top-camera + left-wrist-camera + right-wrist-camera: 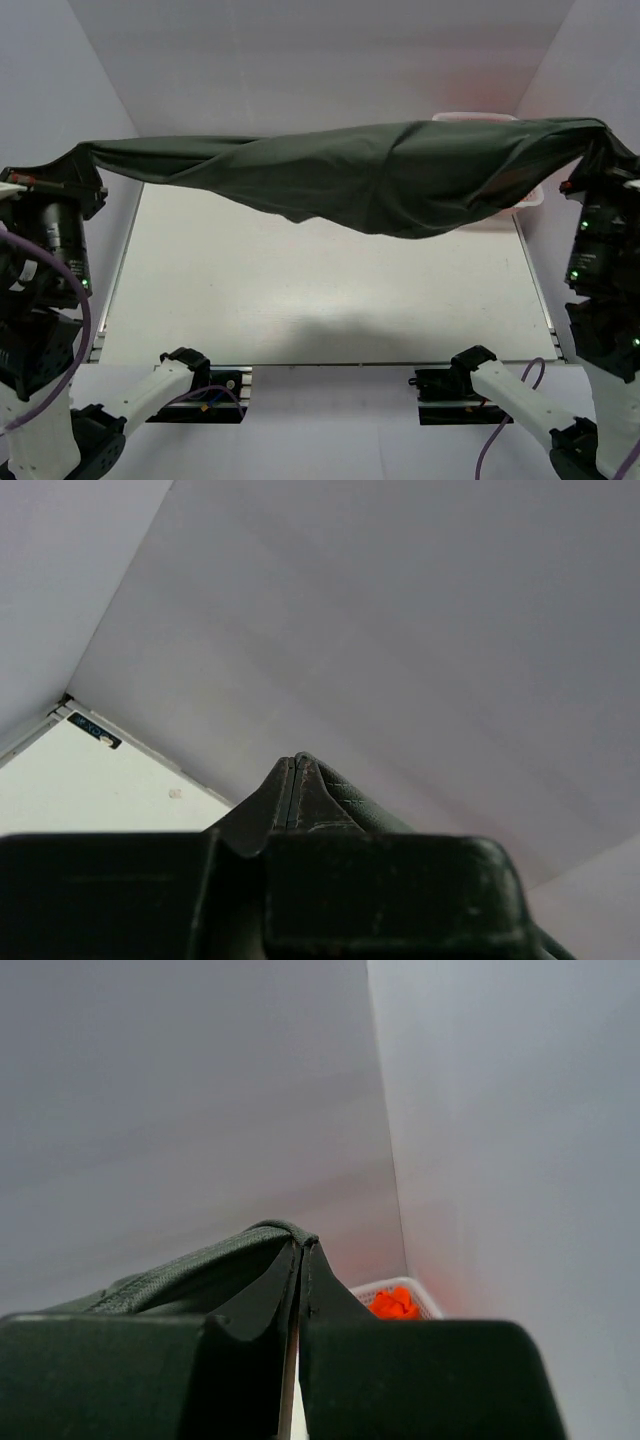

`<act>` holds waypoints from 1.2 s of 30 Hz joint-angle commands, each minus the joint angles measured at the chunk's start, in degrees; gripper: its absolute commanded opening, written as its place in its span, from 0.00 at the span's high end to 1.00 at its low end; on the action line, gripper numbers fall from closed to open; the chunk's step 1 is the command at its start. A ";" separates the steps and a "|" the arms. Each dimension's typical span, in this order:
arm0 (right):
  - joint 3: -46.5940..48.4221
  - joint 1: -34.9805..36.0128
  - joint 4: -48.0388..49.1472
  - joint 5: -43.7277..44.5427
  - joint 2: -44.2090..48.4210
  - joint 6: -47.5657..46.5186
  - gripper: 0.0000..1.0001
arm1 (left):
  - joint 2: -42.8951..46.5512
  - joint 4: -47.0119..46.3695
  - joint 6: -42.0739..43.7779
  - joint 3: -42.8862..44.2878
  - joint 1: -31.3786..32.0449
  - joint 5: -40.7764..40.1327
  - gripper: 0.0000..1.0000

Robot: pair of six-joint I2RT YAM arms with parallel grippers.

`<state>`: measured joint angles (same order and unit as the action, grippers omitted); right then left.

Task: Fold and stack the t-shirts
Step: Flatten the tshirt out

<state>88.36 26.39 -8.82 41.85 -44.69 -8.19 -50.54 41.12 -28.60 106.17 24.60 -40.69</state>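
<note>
1. Top view: the dark grey t-shirt [380, 180] hangs stretched out high over the counter [300, 290]. The left end effector [88, 158] and the right end effector [598, 138] each pinch one end.
2. Left wrist: the left end effector is squeezed tight on cloth.
3. Right wrist: the right end effector is squeezed tight on the shirt. Orange t-shirts [395, 1303] lie in a white basket [372, 1287] behind.

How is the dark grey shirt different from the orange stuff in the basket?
The dark grey t-shirt hangs stretched between the left gripper and right gripper; the bright orange cloth lies bunched in the white basket. The t-shirt is dark, the orange cloth bright. Both are cloth.
</note>
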 commanded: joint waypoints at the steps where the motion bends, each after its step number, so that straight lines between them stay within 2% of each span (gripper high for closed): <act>1: 0.77 0.24 -0.04 1.49 2.14 -1.05 1.00 | -0.34 1.32 -0.76 -1.93 -0.17 -2.82 1.00; 10: -7.22 0.06 -5.16 -5.19 1.19 6.95 1.00 | -2.01 3.26 -5.67 -7.11 -0.17 1.66 1.00; 15: -17.59 -0.02 -4.81 -4.16 -1.10 11.87 1.00 | -2.80 2.74 -9.36 -17.82 -0.17 2.19 1.00; 18: -26.20 -0.11 -0.95 -0.47 -4.16 14.07 1.00 | -4.03 -3.13 -11.39 -28.80 -0.17 2.72 1.00; 20: -31.38 -0.20 1.86 0.16 -8.71 16.17 1.00 | -7.97 -4.03 -12.70 -33.81 -0.69 2.72 1.00; 22: -33.68 -0.64 3.36 0.08 -12.07 17.58 1.00 | -12.36 -3.42 -13.76 -34.54 -0.69 -1.12 1.00; 23: -33.78 -1.16 4.50 0.08 -17.66 17.76 1.00 | -17.26 -2.90 -14.29 -35.06 -1.30 -2.37 1.00; 25: -32.90 -2.04 6.61 0.25 -21.48 17.59 1.00 | -22.03 -3.94 -14.29 -35.07 -2.62 -4.22 1.00; 26: -32.03 -2.31 7.58 -0.18 -27.76 16.81 1.00 | -24.23 -4.90 -15.07 -34.37 -4.02 -4.23 1.00; 29: -23.26 -3.72 7.33 -2.03 -35.45 15.23 1.00 | -32.41 -7.63 -15.08 -30.68 -6.49 -1.60 1.00; 30: -19.92 -4.06 7.33 -2.38 -40.86 14.09 1.00 | -35.82 -8.25 -14.56 -28.41 -7.97 -0.63 1.00; 36: -5.14 -6.79 8.03 -5.27 -55.39 10.03 1.00 | -46.65 -12.91 -10.44 -20.40 -12.82 3.50 1.00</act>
<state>76.75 20.95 -5.39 37.19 -96.84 4.25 -95.77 33.12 -41.41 80.55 13.58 -38.79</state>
